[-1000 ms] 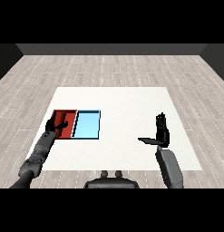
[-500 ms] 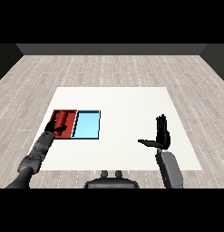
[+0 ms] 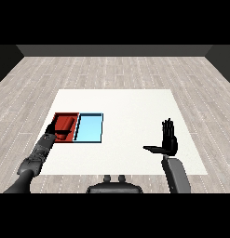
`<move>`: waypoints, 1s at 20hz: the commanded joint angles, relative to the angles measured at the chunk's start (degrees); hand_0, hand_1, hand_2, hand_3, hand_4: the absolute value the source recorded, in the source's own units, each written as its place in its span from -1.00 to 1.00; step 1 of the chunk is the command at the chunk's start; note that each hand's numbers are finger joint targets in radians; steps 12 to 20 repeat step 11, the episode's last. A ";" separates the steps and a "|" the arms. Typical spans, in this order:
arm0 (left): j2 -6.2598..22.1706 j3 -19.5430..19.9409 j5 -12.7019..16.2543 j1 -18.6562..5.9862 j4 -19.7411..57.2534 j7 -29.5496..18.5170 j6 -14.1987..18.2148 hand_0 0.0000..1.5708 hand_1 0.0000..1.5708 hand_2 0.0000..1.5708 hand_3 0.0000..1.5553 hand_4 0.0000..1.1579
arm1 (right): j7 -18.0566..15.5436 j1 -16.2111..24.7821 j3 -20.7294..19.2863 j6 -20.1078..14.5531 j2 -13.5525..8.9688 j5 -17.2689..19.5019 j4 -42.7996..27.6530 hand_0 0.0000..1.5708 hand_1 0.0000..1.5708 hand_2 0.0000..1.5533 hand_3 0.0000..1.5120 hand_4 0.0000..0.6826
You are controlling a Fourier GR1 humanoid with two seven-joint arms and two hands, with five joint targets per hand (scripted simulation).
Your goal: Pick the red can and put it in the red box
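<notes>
In the red tray [image 3: 70, 115], at the left of the white worktop [image 3: 130, 111], the red can [image 3: 64, 124] lies on its side with the left hand [image 3: 56, 130] over its near end; whether those fingers curl round the can cannot be told. The light blue tray [image 3: 90, 128] touches the red one. The right hand [image 3: 168, 138] stands well apart, fingers straight and upright, thumb spread sideways.

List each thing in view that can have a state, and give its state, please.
red can: lying inside the red tray, under the left hand.
red tray: holds the can.
light blue tray: nothing in it.
left hand: over the red tray at the can; grip unclear.
right hand: open, fingers straight, holding nothing.
</notes>
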 commanded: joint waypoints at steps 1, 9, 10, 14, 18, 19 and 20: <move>0.56 6.09 5.90 1.60 -4.69 -8.20 4.49 -1.00 -1.00 -1.00 -1.00 -1.00 | -1.87 0.11 -0.22 1.04 -0.18 0.24 0.71 -1.00 -1.00 -1.00 -1.00 -1.00; -5.80 17.45 19.24 1.92 -23.82 -34.79 -4.10 -1.00 -1.00 -1.00 -1.00 -1.00 | -0.22 -1.01 1.48 1.66 1.03 -0.41 0.03 -1.00 -1.00 -1.00 -1.00 -1.00; -6.85 16.49 19.17 2.62 -25.96 -36.44 -6.81 -1.00 -1.00 -1.00 -1.00 -1.00 | -0.09 -1.51 0.75 0.81 0.69 -0.02 -0.42 -1.00 -1.00 -1.00 -1.00 -1.00; -7.94 16.22 19.70 4.90 -27.96 -37.75 -8.06 -1.00 -1.00 -1.00 -1.00 -1.00 | 0.75 -0.86 1.56 0.61 1.06 0.32 -0.53 -1.00 -1.00 -1.00 -1.00 -1.00; -7.94 16.22 19.70 4.90 -27.96 -37.75 -8.06 -1.00 -1.00 -1.00 -1.00 -1.00 | 0.75 -0.86 1.56 0.61 1.06 0.32 -0.53 -1.00 -1.00 -1.00 -1.00 -1.00; -7.94 16.22 19.70 4.90 -27.96 -37.75 -8.06 -1.00 -1.00 -1.00 -1.00 -1.00 | 0.75 -0.86 1.56 0.61 1.06 0.32 -0.53 -1.00 -1.00 -1.00 -1.00 -1.00; -7.94 16.22 19.70 4.90 -27.96 -37.75 -8.06 -1.00 -1.00 -1.00 -1.00 -1.00 | 0.75 -0.86 1.56 0.61 1.06 0.32 -0.53 -1.00 -1.00 -1.00 -1.00 -1.00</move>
